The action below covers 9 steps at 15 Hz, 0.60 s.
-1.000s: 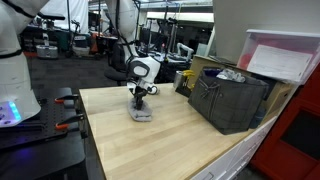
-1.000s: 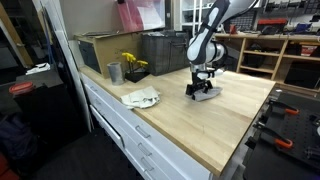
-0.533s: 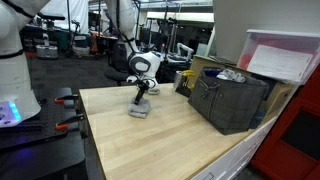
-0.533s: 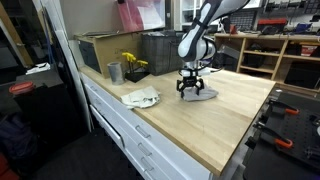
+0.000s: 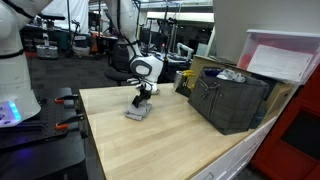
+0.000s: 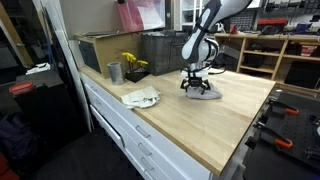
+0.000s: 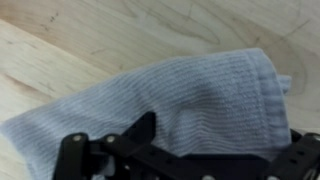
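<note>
Over the grey cloth (image 5: 137, 114), the spread gripper (image 5: 141, 101) points downward.

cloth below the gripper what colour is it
The cloth is light grey with a fine ribbed weave, clearest in the wrist view.

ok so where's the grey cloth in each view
In an exterior view: grey cloth left of centre, under the claw.
In an exterior view: grey cloth right of centre, under the claw.
Wrist view: grey cloth fills the middle.
Shared landmark: the wooden worktop beneath it.
</note>
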{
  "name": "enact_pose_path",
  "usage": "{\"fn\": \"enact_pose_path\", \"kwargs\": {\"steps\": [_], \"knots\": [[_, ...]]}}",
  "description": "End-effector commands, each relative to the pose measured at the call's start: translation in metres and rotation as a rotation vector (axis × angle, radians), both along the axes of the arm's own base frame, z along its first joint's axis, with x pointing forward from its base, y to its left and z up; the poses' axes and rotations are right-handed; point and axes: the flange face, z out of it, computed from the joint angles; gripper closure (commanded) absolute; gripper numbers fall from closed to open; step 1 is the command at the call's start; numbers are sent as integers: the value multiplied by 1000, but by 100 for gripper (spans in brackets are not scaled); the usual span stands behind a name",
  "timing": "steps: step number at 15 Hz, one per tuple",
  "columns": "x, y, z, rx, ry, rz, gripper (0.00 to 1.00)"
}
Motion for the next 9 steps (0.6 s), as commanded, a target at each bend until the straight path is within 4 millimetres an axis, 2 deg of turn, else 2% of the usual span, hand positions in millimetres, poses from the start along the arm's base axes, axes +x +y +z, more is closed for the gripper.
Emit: {"fn": "enact_pose_path", "kwargs": {"steps": [1,5,9], "knots": [[-20,-37,-16,-60,31,-185,0],[-35,-82,-10,-112,61,-379,0],[-45,-112,16,-112,54,-579,0]]}}
